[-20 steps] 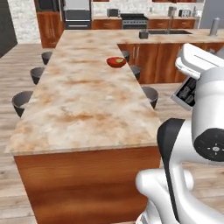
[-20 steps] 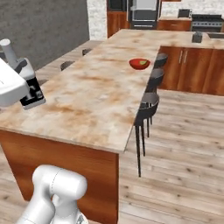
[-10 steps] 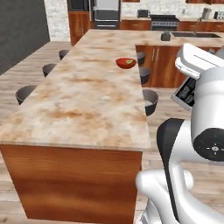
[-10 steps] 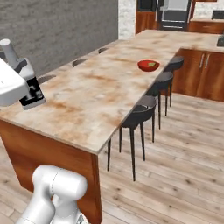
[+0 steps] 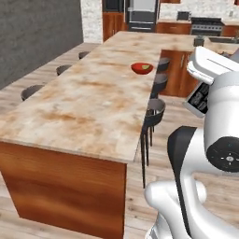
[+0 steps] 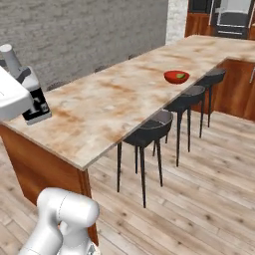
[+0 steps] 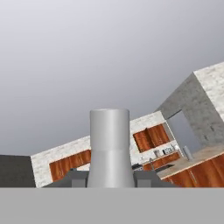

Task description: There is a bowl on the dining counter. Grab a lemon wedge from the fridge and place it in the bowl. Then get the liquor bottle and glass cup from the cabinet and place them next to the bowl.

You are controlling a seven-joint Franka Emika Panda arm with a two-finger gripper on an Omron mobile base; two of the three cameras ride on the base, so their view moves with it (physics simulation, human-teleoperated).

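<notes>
Bottle [image 7: 109,146] clamped between gripper [image 7: 109,177] fingers, bowl [image 5: 142,68] waiting on dining counter [image 5: 88,107].

Hand view: grey bottle neck stands upright between the two dark fingertips [image 7: 74,178], both pressed against its sides; camera looks upward at ceiling and distant cabinets. Right base view: same bottle top [image 6: 9,56] pokes up above the hand at far left, over the near end of the counter [image 6: 114,99]. Red bowl [image 6: 176,76] sits well apart from the gripper, near the counter's stool-side edge toward the far end, with a green-yellow lemon wedge [image 6: 181,75] inside. Three dark bar stools [image 6: 152,132] line that edge on the wood floor. Fridge [image 5: 141,14] visible at the far wall.
</notes>
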